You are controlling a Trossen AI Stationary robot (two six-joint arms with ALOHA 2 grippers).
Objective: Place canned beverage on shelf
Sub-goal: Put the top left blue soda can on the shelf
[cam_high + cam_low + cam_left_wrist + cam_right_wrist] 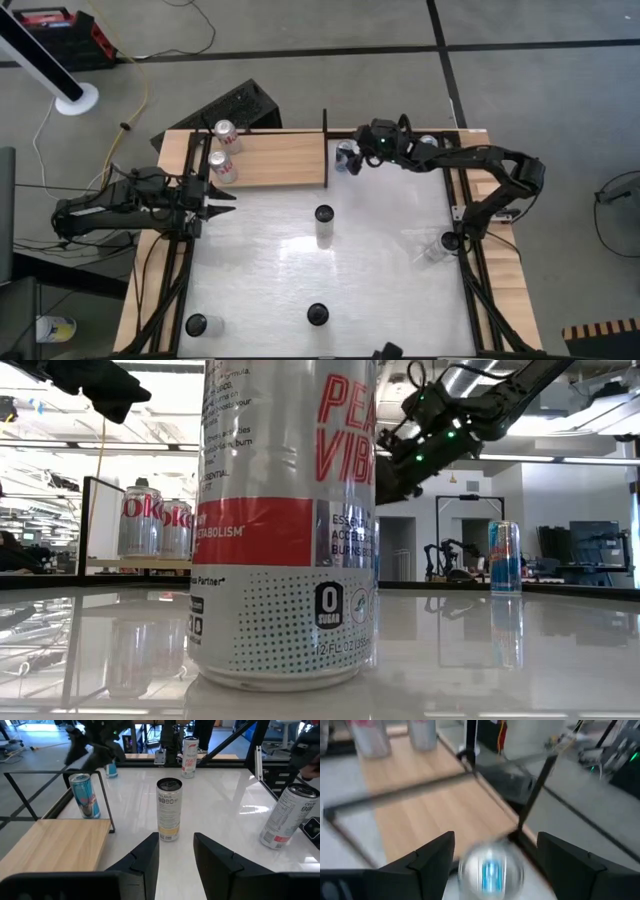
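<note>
Counting cans: two red-and-white cans (pixel 222 150) are standing on the shelf (pixel 275 160) at its left end; one blue can (pixel 346 157) is standing on the white desk (pixel 380 270) just beside the shelf's right end; five more are standing apart on the desk, eight visible in the high view.
Shelf: one light-wood board is lying at the desk's far left, with a thin black frame (pixel 60 772) at its right end.
Right claw (pixel 350 150): it is hovering over the blue can; in the right wrist view its fingers (pixel 427 857) are spreading wide on either side of the can top, not gripping.
Left claw (pixel 222 203): it is waiting at the desk's left edge, near the shelf, fingers (pixel 145 857) parted and holding nothing, pointing at the centre can (pixel 168 810).
Hard to make out: the blue can is blurring in the right wrist view; the near can (pixel 288 520) is filling the low view, its top cut off.
</note>
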